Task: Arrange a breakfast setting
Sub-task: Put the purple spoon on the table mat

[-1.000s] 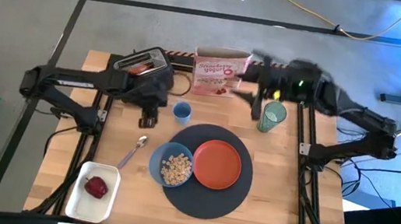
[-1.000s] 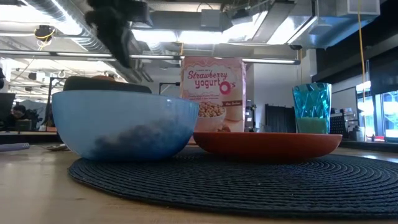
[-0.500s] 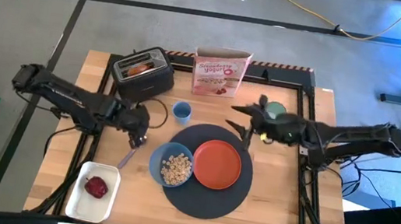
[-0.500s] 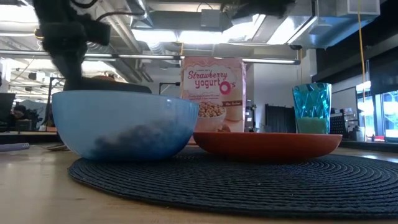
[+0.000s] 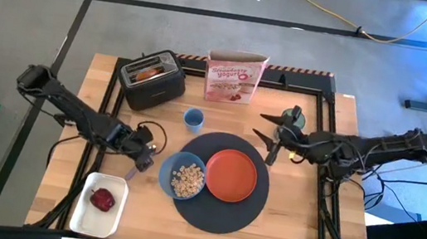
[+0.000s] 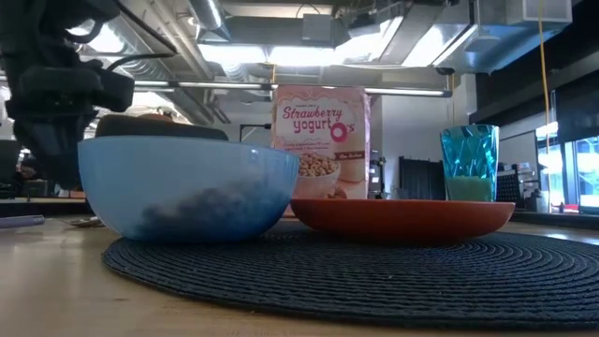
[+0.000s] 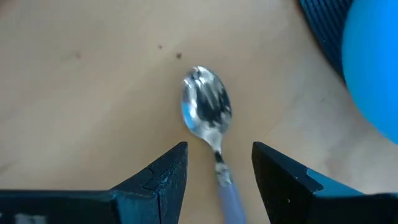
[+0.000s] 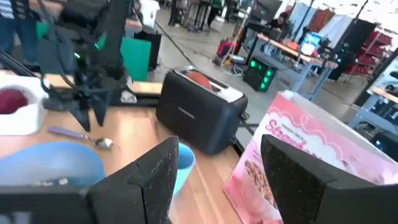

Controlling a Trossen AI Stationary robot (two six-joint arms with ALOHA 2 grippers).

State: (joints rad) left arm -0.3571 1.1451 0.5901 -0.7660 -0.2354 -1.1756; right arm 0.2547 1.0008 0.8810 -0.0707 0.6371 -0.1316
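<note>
black toaster (image 5: 152, 78), small blue cup (image 5: 193, 118), white tray (image 5: 85, 209)

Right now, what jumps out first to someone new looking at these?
The big round dark mat mid-table, carrying a blue bowl of cereal and an orange plate. Just left of the bowl, the left gripper hangs open over a metal spoon. A pink cereal box and black toaster stand along the far edge.

Left end effector (image 5: 142, 154) above spoon (image 5: 132, 172)

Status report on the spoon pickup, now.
Left pincer open, straddling metal spoon handle beside blue bowl. Right pincer open, over mat edge. Nothing in the way.
</note>
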